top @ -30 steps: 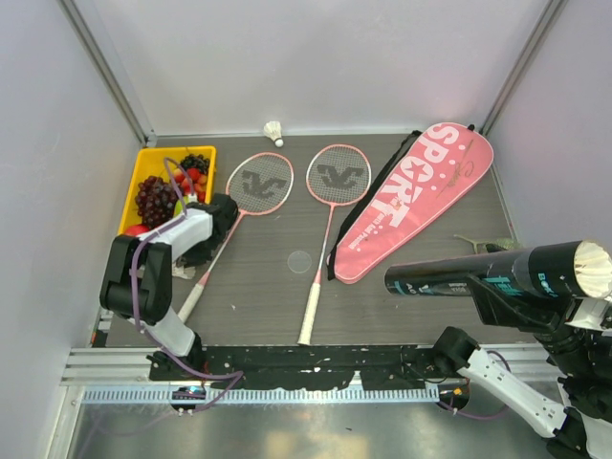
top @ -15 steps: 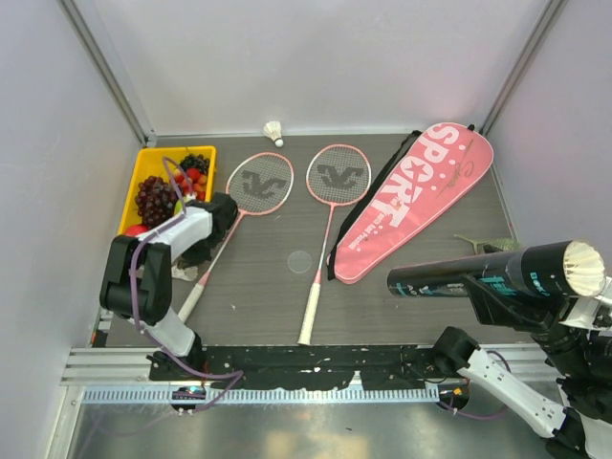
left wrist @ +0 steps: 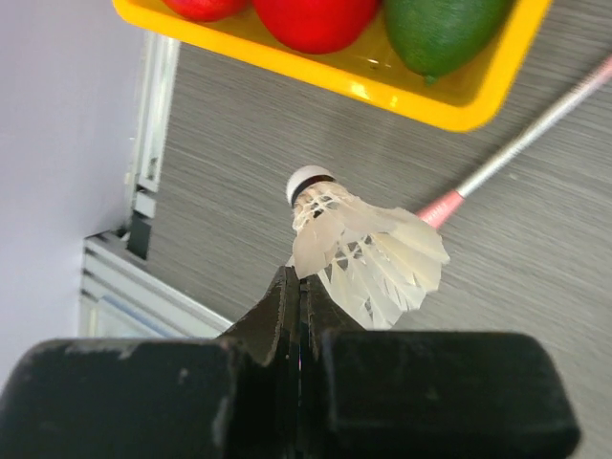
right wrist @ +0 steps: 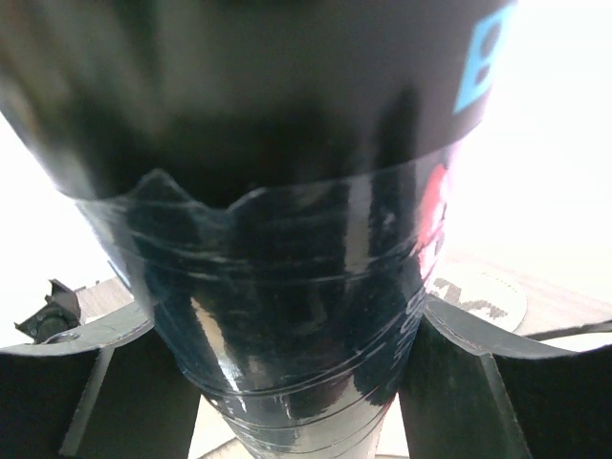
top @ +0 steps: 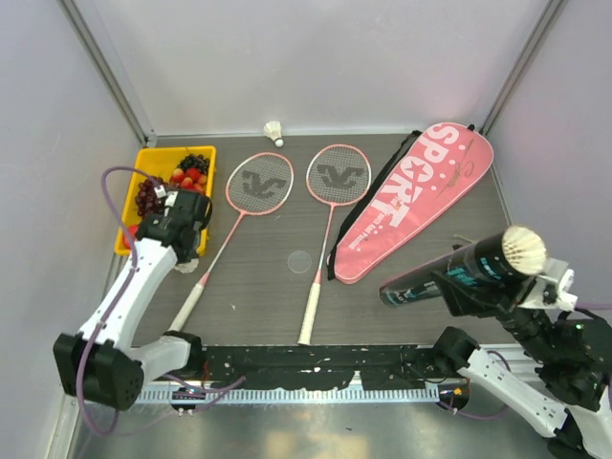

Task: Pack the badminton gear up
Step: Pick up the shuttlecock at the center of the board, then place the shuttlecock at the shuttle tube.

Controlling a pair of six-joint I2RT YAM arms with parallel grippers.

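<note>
My left gripper (top: 186, 251) hangs beside the yellow tray, shut on a feather of a white shuttlecock (left wrist: 363, 253), held well above the table; in the left wrist view the left gripper (left wrist: 302, 287) has its jaws pressed together. My right gripper (right wrist: 287, 325) is shut on the long dark tube (top: 449, 279), held tilted over the right front of the table, white feathers showing at its raised end (top: 521, 251). Two pink rackets (top: 258, 184) (top: 337, 175) lie on the table. To their right lies the pink SPORT bag (top: 421, 196). A second shuttlecock (top: 274, 129) stands at the back wall.
The yellow tray (top: 132, 196) of fruit sits at the back left, its rim (left wrist: 459, 105) just beyond the held shuttlecock. A clear round disc (top: 300, 260) lies between the racket handles. Walls close in the left, back and right.
The left gripper has shut on the shuttlecock and the left arm has stretched out, lifting it. The right arm has tilted the tube, its feathered end raised and swung leftward.
</note>
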